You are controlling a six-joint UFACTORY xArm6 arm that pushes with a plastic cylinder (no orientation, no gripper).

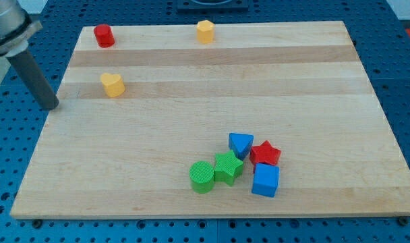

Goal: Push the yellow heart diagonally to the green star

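The yellow heart (112, 84) lies on the wooden board near the view's upper left. The green star (228, 167) sits in a cluster at the lower middle, touching a green cylinder (202, 177) on its left. My tip (52, 106) is at the board's left edge, to the left of and slightly below the yellow heart, apart from it. The rod rises from it up and to the left.
A blue triangular block (241, 144), a red star (266, 153) and a blue cube (265, 180) crowd the green star's right side. A red cylinder (104, 35) and a yellow hexagon (205, 31) sit near the board's top edge (279, 24).
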